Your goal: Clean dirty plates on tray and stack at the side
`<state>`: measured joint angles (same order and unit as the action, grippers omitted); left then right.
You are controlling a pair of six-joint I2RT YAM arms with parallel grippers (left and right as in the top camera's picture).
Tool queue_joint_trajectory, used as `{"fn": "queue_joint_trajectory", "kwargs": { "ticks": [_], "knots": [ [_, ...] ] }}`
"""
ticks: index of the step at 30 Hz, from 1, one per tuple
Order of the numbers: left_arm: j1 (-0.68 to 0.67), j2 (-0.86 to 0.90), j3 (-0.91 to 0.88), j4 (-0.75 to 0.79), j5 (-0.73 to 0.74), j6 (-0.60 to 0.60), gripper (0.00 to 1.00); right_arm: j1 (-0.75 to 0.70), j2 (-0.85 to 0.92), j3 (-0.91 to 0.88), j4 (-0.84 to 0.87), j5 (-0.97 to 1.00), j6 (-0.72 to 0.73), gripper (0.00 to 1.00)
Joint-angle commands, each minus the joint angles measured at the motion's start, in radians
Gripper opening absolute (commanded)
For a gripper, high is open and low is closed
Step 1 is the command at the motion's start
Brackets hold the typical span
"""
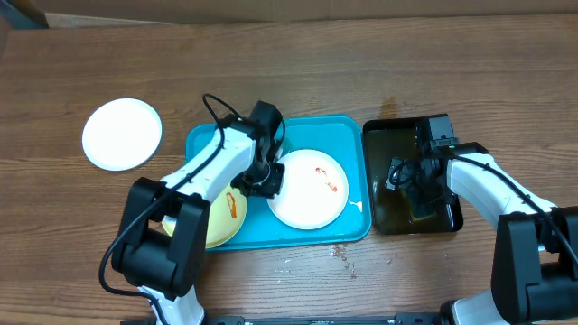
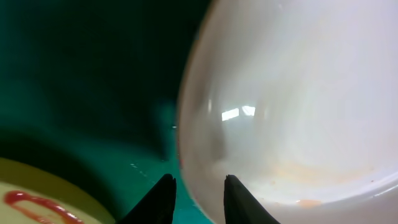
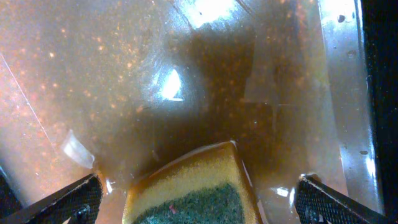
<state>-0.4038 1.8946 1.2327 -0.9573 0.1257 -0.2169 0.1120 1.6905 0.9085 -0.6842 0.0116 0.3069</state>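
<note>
A large turquoise-blue rectangular plastic tray (image 1: 354,135) with a raised rim sits at the middle of the brown wooden surface (image 1: 271,63), closer to its near edge. On the tray's right half lies a round white shallow plate (image 1: 302,200) marked with a reddish-brown sauce smear (image 1: 327,181). At its near-left corner is a pale yellow-green round plate (image 1: 226,221), also smeared and partly hidden under the left arm. The left claw (image 2: 198,186) is down at the white plate's left rim. Its fingers (image 2: 163,199) are apart, and the rim runs between them with a strip of tray showing beside one finger. A second round white plate (image 1: 122,134) lies alone toward the surface's left edge, well apart from the tray and showing no smear. Just beside the tray's right side stands a smaller black rectangular tray (image 1: 456,217) holding brownish liquid. The right claw (image 3: 199,186) hangs inside it with its fingers spread wide. A yellow sponge with a green scouring face (image 3: 186,174) lies between them in the liquid, touching neither finger.
</note>
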Motion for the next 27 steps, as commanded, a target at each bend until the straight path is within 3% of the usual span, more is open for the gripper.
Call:
{"fn": "queue_joint_trajectory", "kwargs": {
  "ticks": [1,11,13,14,17,18,20,21,22,23,24,25,27],
  "knots": [
    [-0.026,0.008,-0.034,0.02,-0.002,-0.031,0.28,-0.004,0.021,-0.023,0.003,-0.013,0.0,1.0],
    [-0.03,0.008,-0.034,0.044,-0.002,-0.031,0.29,-0.004,0.021,-0.023,-0.123,-0.013,-0.001,1.0],
    [-0.029,0.008,-0.034,0.05,-0.002,-0.031,0.29,-0.004,0.021,-0.023,-0.134,-0.013,0.0,0.95],
    [-0.029,0.008,-0.034,0.053,-0.002,-0.031,0.29,-0.004,0.021,-0.023,-0.132,-0.013,0.0,0.81],
    [-0.03,0.008,-0.034,0.053,-0.002,-0.031,0.29,-0.004,0.021,-0.023,-0.09,-0.013,0.0,0.25],
    [-0.03,0.008,-0.034,0.053,-0.002,-0.031,0.29,-0.004,0.021,-0.023,-0.069,-0.013,0.001,0.17],
    [-0.03,0.008,-0.034,0.053,-0.002,-0.031,0.29,-0.004,0.021,-0.023,-0.03,-0.013,0.009,0.16],
    [-0.03,0.008,-0.034,0.053,-0.002,-0.031,0.29,-0.004,0.021,-0.023,-0.017,-0.013,0.022,0.1],
    [-0.03,0.008,-0.034,0.053,-0.002,-0.031,0.29,-0.004,0.021,-0.023,-0.01,-0.013,0.041,0.1],
    [-0.03,0.008,-0.034,0.053,-0.002,-0.031,0.29,-0.004,0.021,-0.023,-0.008,-0.013,0.054,0.28],
    [-0.03,0.008,-0.034,0.053,-0.002,-0.031,0.29,-0.004,0.021,-0.023,-0.007,-0.013,0.065,0.63],
    [-0.03,0.008,-0.034,0.053,-0.002,-0.031,0.29,-0.004,0.021,-0.023,-0.005,-0.013,0.065,0.71],
    [-0.03,0.008,-0.034,0.052,-0.002,-0.031,0.29,-0.004,0.021,-0.023,0.008,-0.013,0.064,0.7]
  ]
}}
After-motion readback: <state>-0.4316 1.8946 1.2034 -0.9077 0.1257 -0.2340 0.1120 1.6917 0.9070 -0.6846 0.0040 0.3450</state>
